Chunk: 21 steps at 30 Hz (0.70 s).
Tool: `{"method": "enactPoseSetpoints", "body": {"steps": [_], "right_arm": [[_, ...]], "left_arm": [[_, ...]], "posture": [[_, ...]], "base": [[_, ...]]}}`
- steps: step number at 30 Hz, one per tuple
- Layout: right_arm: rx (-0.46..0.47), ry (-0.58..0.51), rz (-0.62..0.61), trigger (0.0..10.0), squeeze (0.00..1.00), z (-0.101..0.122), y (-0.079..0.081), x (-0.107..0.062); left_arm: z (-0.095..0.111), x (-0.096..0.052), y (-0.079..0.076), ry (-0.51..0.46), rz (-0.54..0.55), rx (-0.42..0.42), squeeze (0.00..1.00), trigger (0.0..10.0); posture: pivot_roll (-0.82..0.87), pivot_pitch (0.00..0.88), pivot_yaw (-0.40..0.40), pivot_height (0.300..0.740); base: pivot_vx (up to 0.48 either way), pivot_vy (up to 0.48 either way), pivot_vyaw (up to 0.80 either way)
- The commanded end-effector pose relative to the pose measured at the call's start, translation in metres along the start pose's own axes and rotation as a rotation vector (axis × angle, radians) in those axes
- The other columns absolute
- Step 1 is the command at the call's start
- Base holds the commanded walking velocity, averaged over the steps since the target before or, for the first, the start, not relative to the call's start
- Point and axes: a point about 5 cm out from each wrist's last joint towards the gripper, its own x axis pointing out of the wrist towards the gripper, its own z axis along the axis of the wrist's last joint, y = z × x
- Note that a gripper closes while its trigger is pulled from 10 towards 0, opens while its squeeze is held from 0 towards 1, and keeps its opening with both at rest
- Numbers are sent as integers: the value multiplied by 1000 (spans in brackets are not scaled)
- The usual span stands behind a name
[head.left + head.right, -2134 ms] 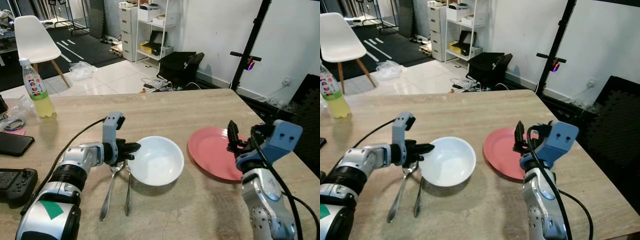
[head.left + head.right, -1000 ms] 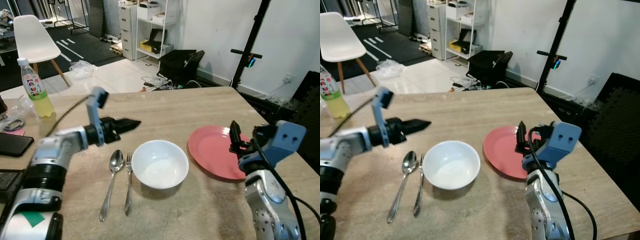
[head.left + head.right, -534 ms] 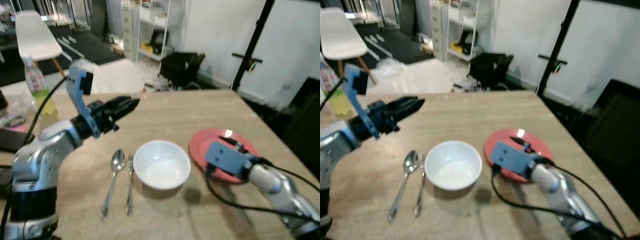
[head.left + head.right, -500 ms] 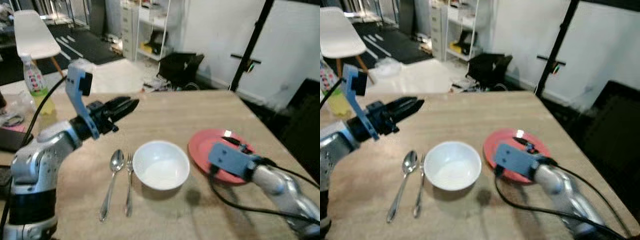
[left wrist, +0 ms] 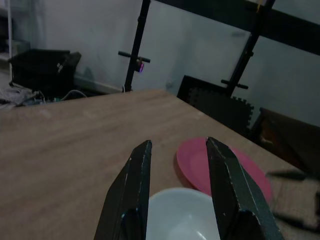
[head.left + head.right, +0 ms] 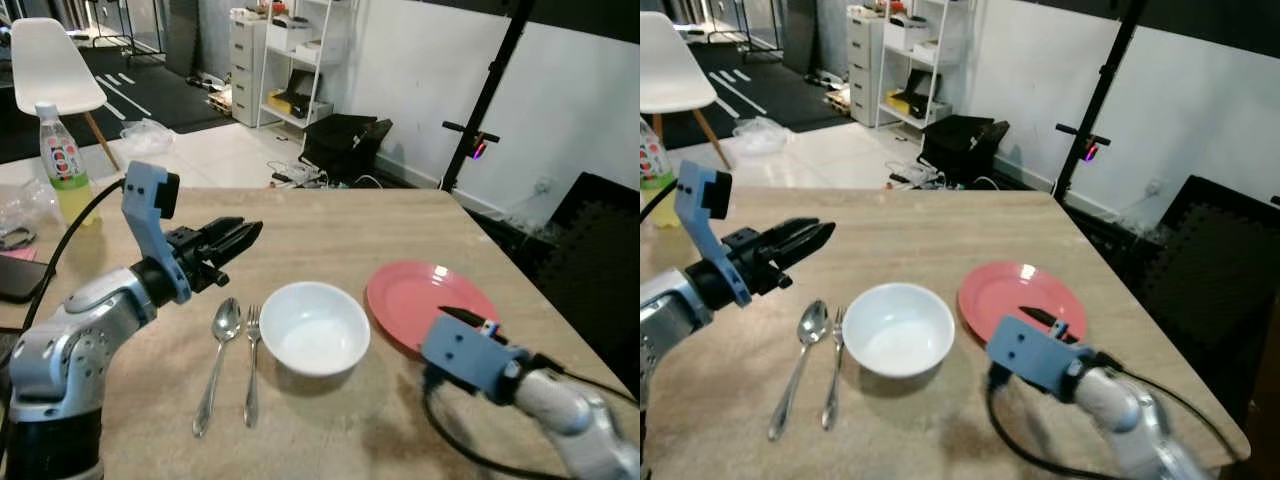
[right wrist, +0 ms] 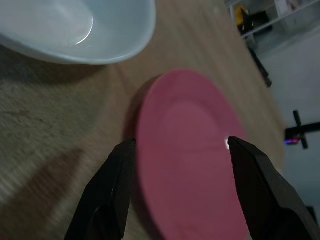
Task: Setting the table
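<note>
Showing a wooden surface [image 6: 330,225] partly laid for a meal. Left gripper [image 6: 243,236] is raised above the surface, its two black fingers [image 5: 131,187] spread apart and gripping nothing. Below and just ahead of its fingertips stands the white bowl [image 6: 314,327]. Beneath the gripper, on the left side of the bowl, lie a spoon [image 6: 218,358] and a fork [image 6: 251,360], side by side, parallel, handles toward the robot; the fork lies just beside the bowl's rim, whether touching cannot be told. Through the left wrist view the bowl [image 5: 182,216] appears between the spread fingers, with the pink plate [image 5: 220,167] beyond it.

Right gripper [image 6: 462,318] reaches low over the near edge of the pink plate [image 6: 425,300]. Its fingers [image 7: 257,182] are spread wide, one to either side of the plate's near rim in the right wrist view, with the plate [image 7: 190,155] lying between them and the white bowl [image 7: 75,30] off to one side of the gripper. Whether the fingers touch the plate or the surface cannot be told. Plate and bowl stand near each other with a narrow strip of bare wood between.

Far behind the left gripper, near the surface's back corner, stands a bottle [image 6: 59,165] of yellow drink, upright. A dark flat device [image 6: 20,277] lies at the surface's edge beside the left arm. Beyond the surface are a white chair [image 6: 48,62], white shelving [image 6: 290,60] and a black stand [image 6: 478,120] against the wall.
</note>
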Motion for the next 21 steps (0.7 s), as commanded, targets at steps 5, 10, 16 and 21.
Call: {"method": "enactPoseSetpoints", "body": {"steps": [5,10,16,21], "right_arm": [[3,96,18,10000,0,-18,25,10],[-28,121,-50,10000,0,-25,27,17],[-112,132,-145,10000,0,-28,27,31],[-163,116,-147,10000,0,-22,28,43]], "left_arm": [[10,2,4,-11,41,27,0,10000],[11,1,4,-17,58,24,0,10000],[10,0,3,-18,62,17,0,10000],[8,1,2,-14,67,12,0,10000]], "posture": [[57,48,-23,740],[68,51,-30,740],[79,56,-37,740],[77,60,-39,740]], "base": [[0,0,0],[0,0,0],[0,0,0],[0,0,0]]}}
